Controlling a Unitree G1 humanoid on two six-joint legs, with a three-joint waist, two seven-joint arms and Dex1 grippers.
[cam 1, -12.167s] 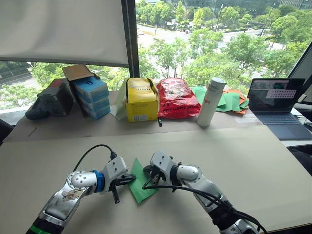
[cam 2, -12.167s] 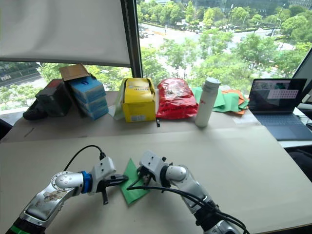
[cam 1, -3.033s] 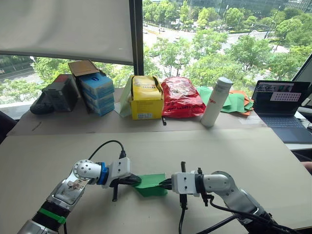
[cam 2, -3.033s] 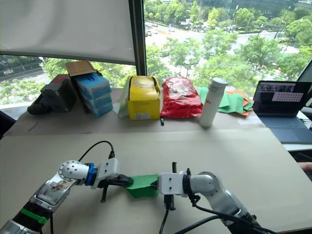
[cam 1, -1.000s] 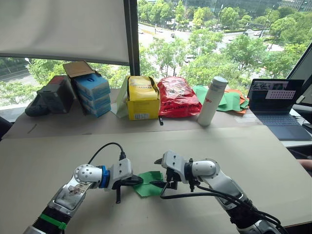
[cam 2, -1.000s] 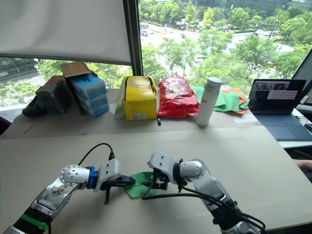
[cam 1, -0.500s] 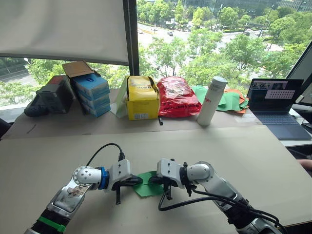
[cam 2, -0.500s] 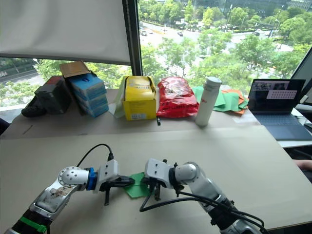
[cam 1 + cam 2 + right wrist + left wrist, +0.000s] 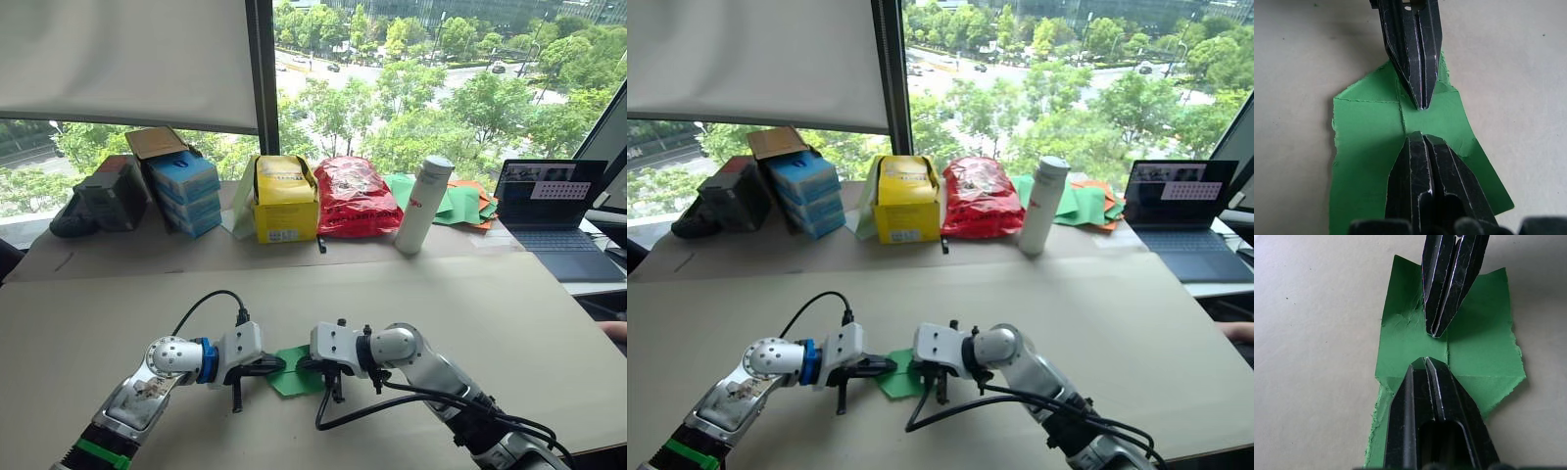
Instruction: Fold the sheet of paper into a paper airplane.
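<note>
The sheet of paper (image 9: 291, 373) is bright green, creased and folded, with ragged edges, and lies flat on the beige table (image 9: 509, 323) between my two arms. My left gripper (image 9: 1424, 361) is shut, its tips resting on top of the paper (image 9: 1479, 352) near a crease. My right gripper (image 9: 1418, 134) is also shut and rests on the paper (image 9: 1364, 147) from the opposite side. The two grippers point at each other, tips a short gap apart over the sheet's middle. In the left eye view the left gripper (image 9: 280, 363) and right gripper (image 9: 303, 363) nearly meet.
Along the table's far edge stand dark and blue boxes (image 9: 184, 191), a yellow box (image 9: 284, 201), a red bag (image 9: 355, 196), a white bottle (image 9: 423, 204), a pile of green and orange papers (image 9: 465, 204) and a laptop (image 9: 554, 220). Black cables trail from both wrists.
Over the last second my right gripper has shifted only slightly toward the left gripper, its tips staying at the paper. The left gripper has stayed in place on the sheet.
</note>
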